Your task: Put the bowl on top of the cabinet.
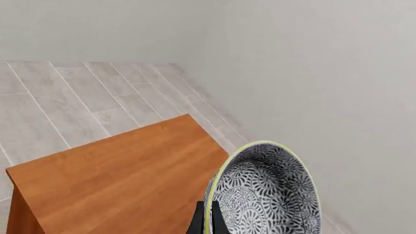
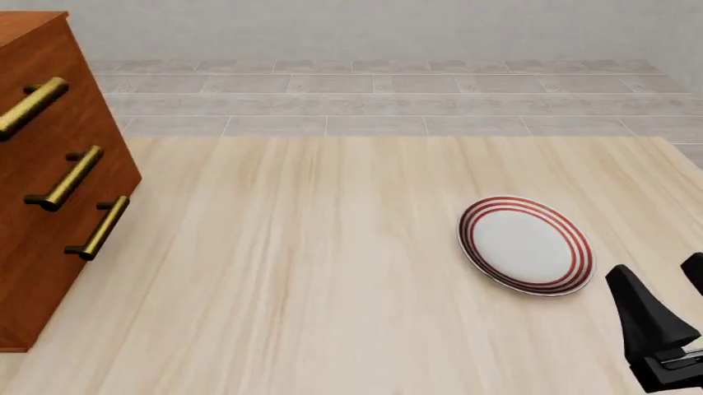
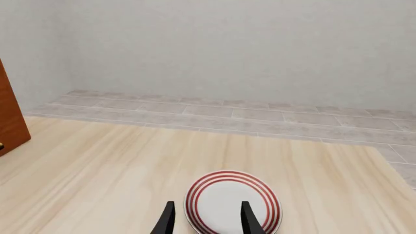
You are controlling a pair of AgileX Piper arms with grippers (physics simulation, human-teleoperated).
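The black-patterned, yellow-rimmed bowl [image 1: 266, 195] is being held on edge by the left gripper [image 1: 208, 220], whose dark fingers are pinched on the bowl's rim, as shown in the left wrist view. Beyond the bowl in that view, the flat reddish-brown top of the cabinet [image 1: 117, 180] is being shown, with grey floor tiles beyond it; whether the bowl is touching that top cannot be told. In the front view the cabinet [image 2: 49, 189] is standing at the table's far left, its brass bar handles [image 2: 66, 177] facing right, and neither bowl nor left gripper is being caught there. The red-ringed white plate [image 2: 525, 244] is lying on the wooden table [image 2: 296, 271] toward the right. The right gripper [image 3: 206, 219] is being held just near of the plate, its fingers spread apart and empty.
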